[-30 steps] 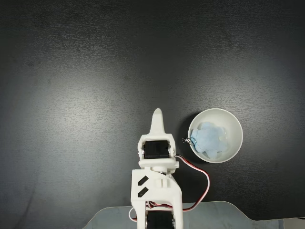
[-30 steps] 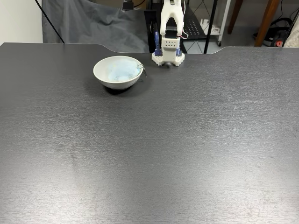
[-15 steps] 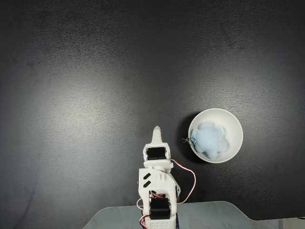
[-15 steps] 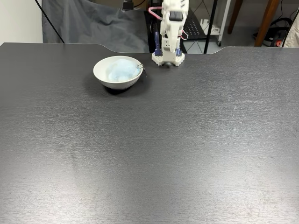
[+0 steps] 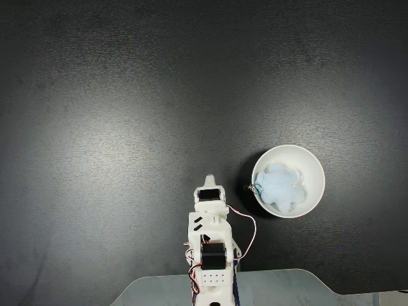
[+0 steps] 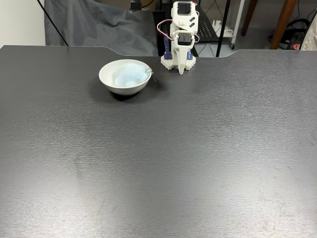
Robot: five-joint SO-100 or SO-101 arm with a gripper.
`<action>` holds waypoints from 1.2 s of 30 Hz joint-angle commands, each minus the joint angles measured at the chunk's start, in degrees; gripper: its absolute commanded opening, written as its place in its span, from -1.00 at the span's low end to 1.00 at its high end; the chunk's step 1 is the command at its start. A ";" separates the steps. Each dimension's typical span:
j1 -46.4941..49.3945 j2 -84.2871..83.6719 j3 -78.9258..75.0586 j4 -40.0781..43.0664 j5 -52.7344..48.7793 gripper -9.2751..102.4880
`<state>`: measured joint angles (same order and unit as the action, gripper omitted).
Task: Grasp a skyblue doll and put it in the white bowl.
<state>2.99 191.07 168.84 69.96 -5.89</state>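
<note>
The skyblue doll [image 5: 278, 186] lies inside the white bowl [image 5: 317, 169], and its small metal ring [image 5: 250, 188] hangs over the bowl's left rim. In the front fixed view the doll [image 6: 128, 75] shows pale blue above the bowl's wall [image 6: 110, 85], a little left of centre. My gripper [image 5: 209, 179] is folded back over the arm's base, left of the bowl and apart from it. Its fingers are together with nothing between them. Seen from the front, the gripper [image 6: 181, 70] points down at the table just ahead of the base.
The black table [image 6: 158, 158] spreads wide in front of the arm. The arm's base sits at the table's edge. Behind the table hang a grey cloth [image 6: 99, 25] and some furniture legs.
The arm has folded back toward its base, and the gripper tip has drawn away from the table's middle and tipped downward. Doll and bowl have stayed in place.
</note>
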 commanded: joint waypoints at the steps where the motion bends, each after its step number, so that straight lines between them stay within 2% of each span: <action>1: 0.53 0.18 -0.62 -0.09 0.35 -0.86; 36: 0.35 0.18 -0.62 -0.26 -0.35 -0.85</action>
<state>2.99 191.07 168.84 69.96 -5.89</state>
